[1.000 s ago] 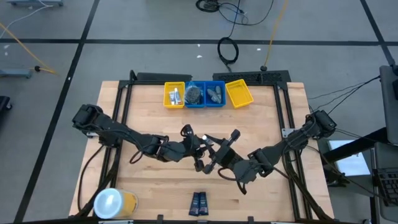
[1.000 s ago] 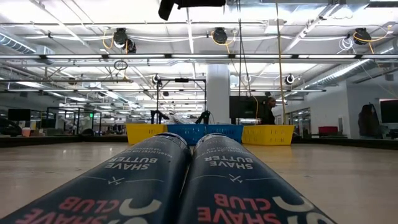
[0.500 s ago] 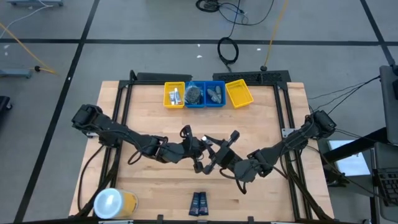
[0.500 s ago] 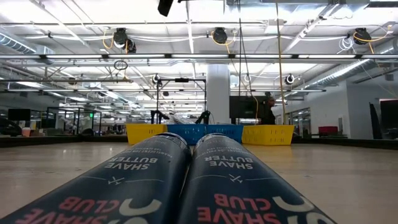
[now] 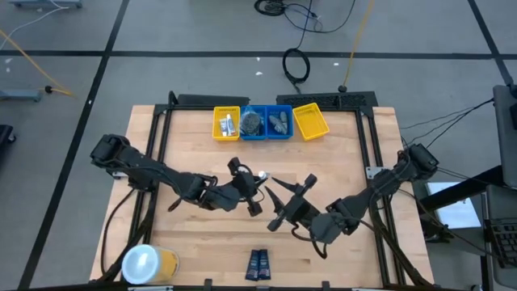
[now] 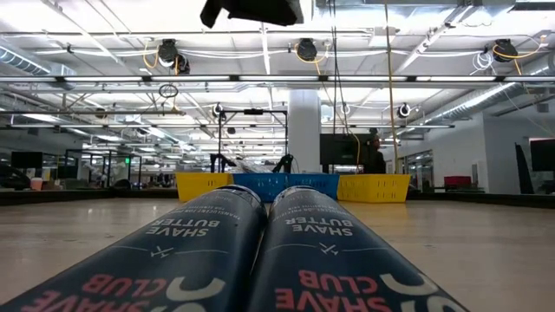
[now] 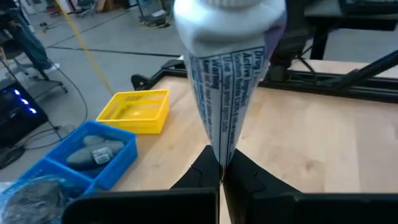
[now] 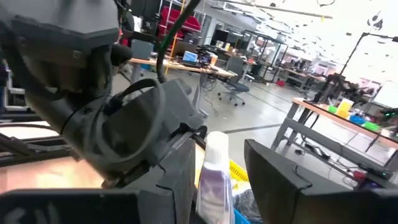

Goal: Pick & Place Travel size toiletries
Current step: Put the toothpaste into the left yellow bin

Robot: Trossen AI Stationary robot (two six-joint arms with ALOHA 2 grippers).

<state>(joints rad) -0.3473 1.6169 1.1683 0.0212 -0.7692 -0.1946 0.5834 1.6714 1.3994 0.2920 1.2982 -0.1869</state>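
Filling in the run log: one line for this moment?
left gripper: shut on small white tube | right gripper: open beside tube | stage: handover above table

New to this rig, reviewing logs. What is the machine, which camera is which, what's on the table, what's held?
Two dark robot arms work at a wooden table.

One camera looks straight down, one sits at table height, and one rides on each wrist.

At the far edge stand yellow and blue plastic trays. Two navy tubes lie at the near edge, filling the table-height view. A white-topped yellow round container stands in the near left corner.

The left gripper, mid-table, is shut on the crimped end of a small white printed tube. The right gripper stands open just clear of the tube's other end.
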